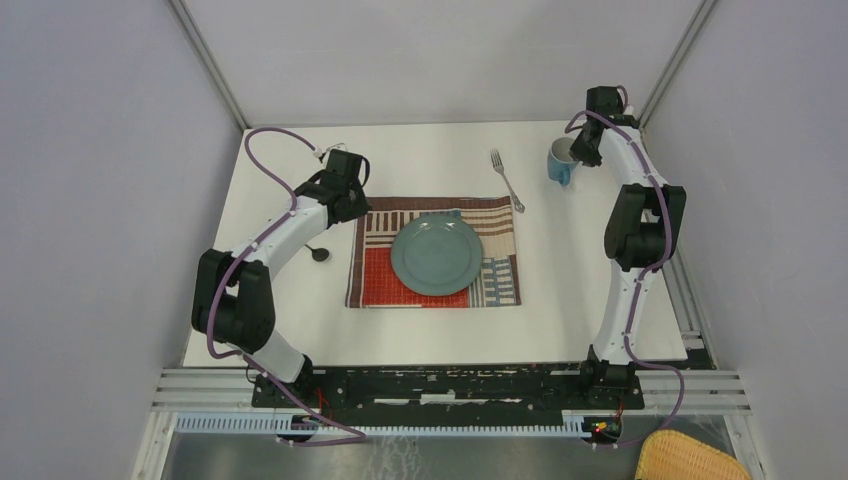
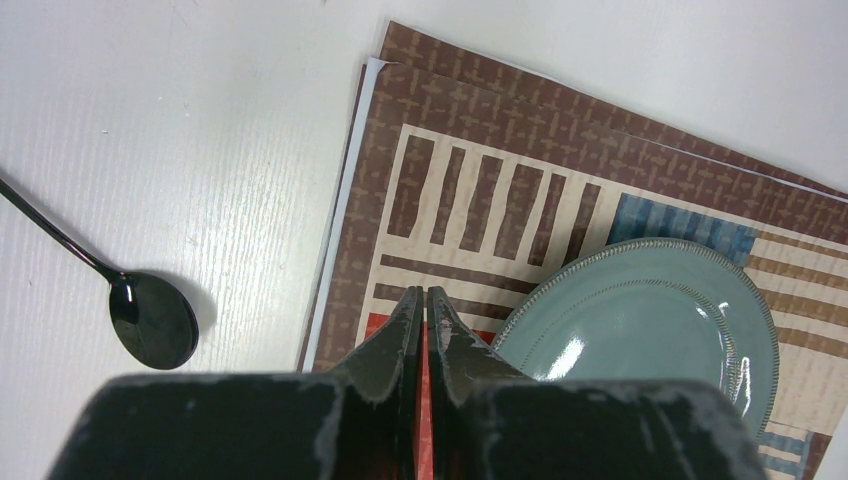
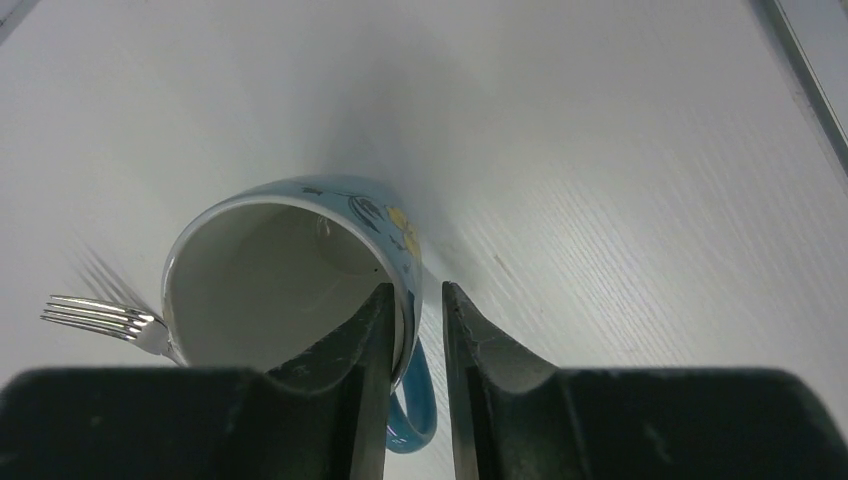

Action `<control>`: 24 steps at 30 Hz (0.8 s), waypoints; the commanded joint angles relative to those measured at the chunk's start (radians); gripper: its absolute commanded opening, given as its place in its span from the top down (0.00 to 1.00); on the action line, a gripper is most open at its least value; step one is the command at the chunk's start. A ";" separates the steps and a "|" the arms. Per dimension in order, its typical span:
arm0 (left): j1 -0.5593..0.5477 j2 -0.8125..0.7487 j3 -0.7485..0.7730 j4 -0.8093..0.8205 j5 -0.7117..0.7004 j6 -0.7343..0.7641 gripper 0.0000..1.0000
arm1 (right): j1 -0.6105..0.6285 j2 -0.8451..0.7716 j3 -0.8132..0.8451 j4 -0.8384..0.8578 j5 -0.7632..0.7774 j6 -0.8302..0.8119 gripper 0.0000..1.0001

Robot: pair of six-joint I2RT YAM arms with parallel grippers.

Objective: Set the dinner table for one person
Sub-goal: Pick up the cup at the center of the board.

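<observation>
**Dinner table [image 1: 420,160] half set, with the right gripper [image 3: 415,290] closing on the mug**

The dinner table was a big, flat, white top, smooth and dull, with metal rails along its edges. It filled the space in front of both arms.

In the middle lay a striped cloth placemat [image 1: 375,275] in brown, red and blue patches. A round, shiny, grey-green plate [image 1: 435,253] with a bumpy rim sat on it, ready for food.

A silver fork [image 1: 507,180] lay off the placemat, toward the far edge. A black, glossy spoon [image 2: 150,318] lay on the bare top between the placemat and the left edge. Both looked out of place for one diner.

Near the far right corner stood the blue mug, white inside, with little yellow pictures on its side. The right gripper had one finger inside and one outside, with the jaws narrow and the mug's wall not yet squeezed between them. That hold, once tight, would be good for carrying it closer to the plate.

The left gripper [image 2: 421,295] hung over the left side of the placemat, close to the plate. Its jaws were pressed together and held nothing. It seemed to be waiting, maybe for the spoon.
</observation>
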 commanded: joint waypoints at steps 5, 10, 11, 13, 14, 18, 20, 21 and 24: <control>0.005 -0.018 0.017 0.016 -0.009 0.017 0.90 | -0.006 0.032 0.056 0.030 -0.008 -0.002 0.82; 0.006 -0.011 0.020 0.017 -0.007 0.017 0.90 | -0.007 0.042 0.064 0.024 -0.011 -0.002 0.94; 0.005 -0.009 0.021 0.016 -0.006 0.017 0.90 | -0.007 0.042 0.064 0.024 -0.013 -0.002 0.97; 0.005 -0.006 0.023 0.017 -0.005 0.017 0.90 | -0.007 0.042 0.065 0.023 -0.017 -0.004 1.00; 0.006 -0.004 0.023 0.018 -0.003 0.017 0.90 | -0.007 0.042 0.065 0.024 -0.019 -0.003 1.00; 0.004 0.001 0.020 0.018 0.002 0.015 0.90 | -0.007 0.031 0.063 0.020 -0.031 -0.008 1.00; 0.006 0.003 0.016 0.024 0.010 0.012 0.90 | -0.007 0.022 0.057 0.021 -0.036 -0.010 1.00; 0.005 0.002 0.014 0.027 0.013 0.009 0.90 | -0.007 0.014 0.049 0.021 -0.039 -0.011 1.00; 0.005 0.002 0.005 0.038 0.024 0.004 0.90 | -0.005 -0.015 0.029 0.020 -0.050 -0.015 1.00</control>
